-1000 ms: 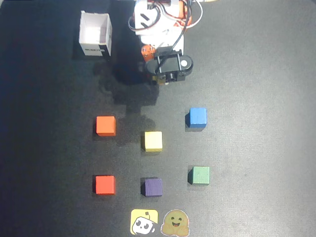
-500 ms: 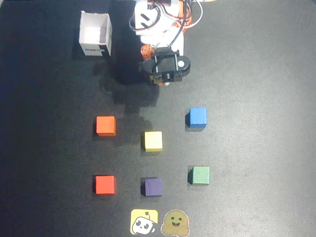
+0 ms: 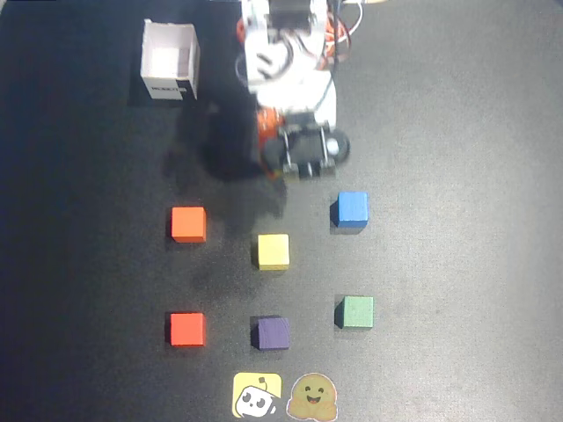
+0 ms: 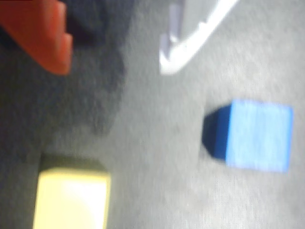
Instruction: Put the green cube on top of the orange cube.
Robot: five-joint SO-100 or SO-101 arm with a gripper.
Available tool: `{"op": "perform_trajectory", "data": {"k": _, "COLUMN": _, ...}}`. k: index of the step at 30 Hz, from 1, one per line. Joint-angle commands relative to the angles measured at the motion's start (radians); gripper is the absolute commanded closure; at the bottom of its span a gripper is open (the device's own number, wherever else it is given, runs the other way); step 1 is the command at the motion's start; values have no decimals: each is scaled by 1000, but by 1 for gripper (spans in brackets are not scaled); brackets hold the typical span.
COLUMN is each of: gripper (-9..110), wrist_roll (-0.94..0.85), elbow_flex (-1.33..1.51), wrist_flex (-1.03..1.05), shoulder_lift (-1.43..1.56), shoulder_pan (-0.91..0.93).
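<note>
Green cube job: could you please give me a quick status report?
End effector empty, jaws apart. Green cube untouched, orange cube bare. Blue cube and yellow cube lie between.

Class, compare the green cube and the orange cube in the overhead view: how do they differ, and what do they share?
Colour: the green cube is green, the orange cube orange. Place: the green cube lies lower right in the overhead view, the orange cube upper left. Neighbours: the green cube sits below the blue cube, the orange cube above the red-orange cube. Both look equal in size, flat on the mat, untouched.
</note>
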Motion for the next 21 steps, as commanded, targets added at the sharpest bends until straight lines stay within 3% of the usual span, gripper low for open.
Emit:
{"op": "perform_trajectory", "data": {"k": 1, "gripper": 87, "wrist_roll": 9, "elbow_flex": -178, "wrist_flex": -23, "shoulder_lift": -179, "shoulder_pan": -9}}
{"op": "perform_trajectory", "data": {"k": 21, "gripper": 87, "wrist_roll": 120, "elbow_flex": -825, "wrist_flex": -2, "shoulder_lift": -857, "shoulder_pan": -117}}
